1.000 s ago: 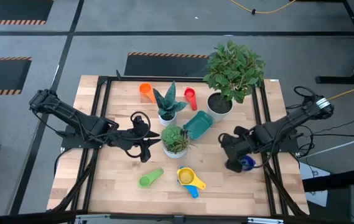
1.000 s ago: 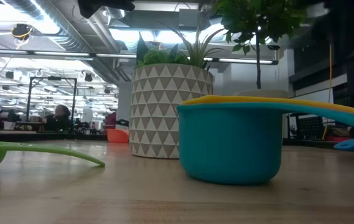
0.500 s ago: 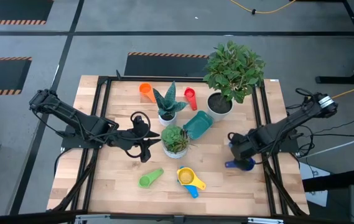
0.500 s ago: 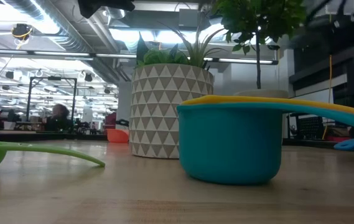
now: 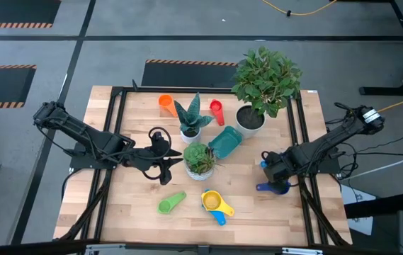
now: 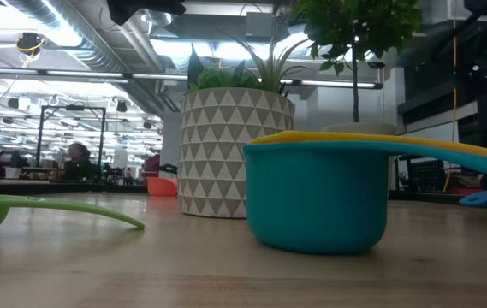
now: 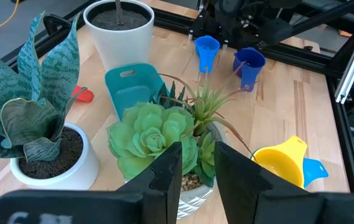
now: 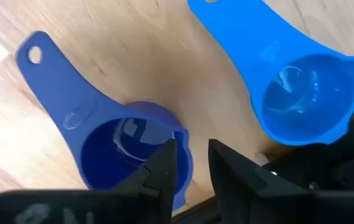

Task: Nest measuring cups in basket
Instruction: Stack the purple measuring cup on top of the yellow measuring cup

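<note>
My fingers (image 7: 164,171) stand slightly apart, nothing between them, just before the succulent (image 7: 158,140). Beyond it lies the teal basket (image 7: 133,87), open side up beside a white pot (image 7: 119,34). A snake plant (image 7: 37,130) stands to one side; a red cup (image 7: 83,94) lies near it. A yellow cup (image 7: 285,163) rests on a light blue one (image 7: 315,170). Two blue cups (image 7: 206,51) (image 7: 249,63) sit by the far arm (image 7: 264,22).

Basket (image 5: 225,142) teal; cups – dk blue (image 8: 124,149), lt blue (image 8: 301,93), yellow (image 5: 212,200), green (image 5: 171,204); pot (image 6: 234,150) triangle-patterned.
</note>
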Robot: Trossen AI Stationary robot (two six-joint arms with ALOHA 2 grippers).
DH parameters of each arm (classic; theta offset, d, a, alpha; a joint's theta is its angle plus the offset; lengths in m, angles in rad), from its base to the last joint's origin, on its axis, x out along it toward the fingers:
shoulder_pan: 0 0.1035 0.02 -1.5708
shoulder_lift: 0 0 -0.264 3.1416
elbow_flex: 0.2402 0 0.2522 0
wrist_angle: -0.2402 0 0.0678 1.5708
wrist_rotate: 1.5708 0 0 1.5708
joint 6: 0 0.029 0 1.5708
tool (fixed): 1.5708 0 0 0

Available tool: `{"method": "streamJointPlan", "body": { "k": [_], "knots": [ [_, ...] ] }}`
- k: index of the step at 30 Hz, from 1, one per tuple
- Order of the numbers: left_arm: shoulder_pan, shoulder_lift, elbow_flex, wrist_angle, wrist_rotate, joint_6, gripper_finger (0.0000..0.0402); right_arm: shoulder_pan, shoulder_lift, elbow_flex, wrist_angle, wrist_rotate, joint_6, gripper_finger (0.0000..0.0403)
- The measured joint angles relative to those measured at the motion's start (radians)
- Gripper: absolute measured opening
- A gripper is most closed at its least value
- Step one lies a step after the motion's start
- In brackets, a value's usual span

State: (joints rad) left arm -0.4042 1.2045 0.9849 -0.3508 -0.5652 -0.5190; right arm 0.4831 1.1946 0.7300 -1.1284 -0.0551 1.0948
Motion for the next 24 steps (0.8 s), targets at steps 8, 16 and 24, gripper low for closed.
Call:
{"method": "streamJointPlan", "body": {
  "k": [8,16,24],
  "knots": [
    [0.000,0.000,0.000,0.000,0.000,0.000,0.0087,0.000,0.000,0.000,-0.007,0.000,-0.003,0.0097],
    [0.000,0.000,0.000,0.000,0.000,0.000,0.0087,0.009,0.000,0.000,-0.007,0.000,-0.005,0.0097],
    [0.000,0.000,0.000,0.000,0.000,0.000,0.0087,0.052,0.000,-0.053,0.048,-0.003,0.012,0.0097]
  ]
}}
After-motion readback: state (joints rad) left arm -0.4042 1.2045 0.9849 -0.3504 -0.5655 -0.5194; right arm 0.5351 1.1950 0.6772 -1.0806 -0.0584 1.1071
